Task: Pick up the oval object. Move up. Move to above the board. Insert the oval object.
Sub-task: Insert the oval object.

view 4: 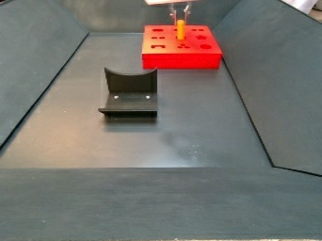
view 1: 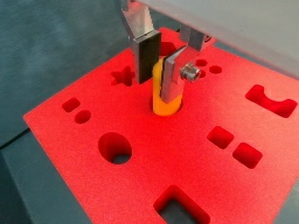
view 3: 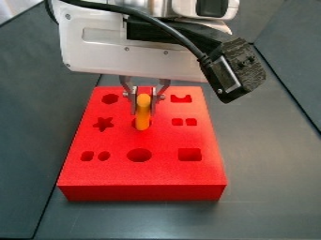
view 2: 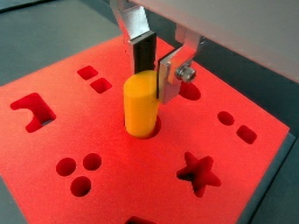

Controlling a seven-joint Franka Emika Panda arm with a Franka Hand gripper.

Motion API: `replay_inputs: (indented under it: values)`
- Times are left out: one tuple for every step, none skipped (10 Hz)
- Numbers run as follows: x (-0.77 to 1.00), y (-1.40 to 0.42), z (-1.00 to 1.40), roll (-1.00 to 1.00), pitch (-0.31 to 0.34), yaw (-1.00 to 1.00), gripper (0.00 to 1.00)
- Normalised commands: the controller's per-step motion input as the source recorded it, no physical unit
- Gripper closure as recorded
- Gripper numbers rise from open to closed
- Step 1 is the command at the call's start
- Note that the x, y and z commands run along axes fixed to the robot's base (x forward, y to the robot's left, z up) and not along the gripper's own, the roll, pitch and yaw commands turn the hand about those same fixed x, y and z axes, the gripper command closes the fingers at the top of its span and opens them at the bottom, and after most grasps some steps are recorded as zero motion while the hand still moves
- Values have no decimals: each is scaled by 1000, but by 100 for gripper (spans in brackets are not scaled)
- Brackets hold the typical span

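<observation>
Here, my gripper (view 2: 159,70) clasps the peg (view 2: 142,105) upright over the board (view 3: 145,178); the peg's foot, whether seated or not, is hard to make out.

Silver gripper (view 2: 158,61), orange-yellow oval object (view 2: 140,105), red board (view 2: 70,122), seemingly dark-padded.

A robotics test cell: a dark walled floor (view 4: 164,132), the fixture (view 4: 128,92) standing well apart from the gripper (view 4: 180,11), and the red board (view 4: 183,52) beneath it.
</observation>
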Motion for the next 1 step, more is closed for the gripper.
replay_inputs:
  values:
    - [0, 0, 0, 0, 0, 0, 100]
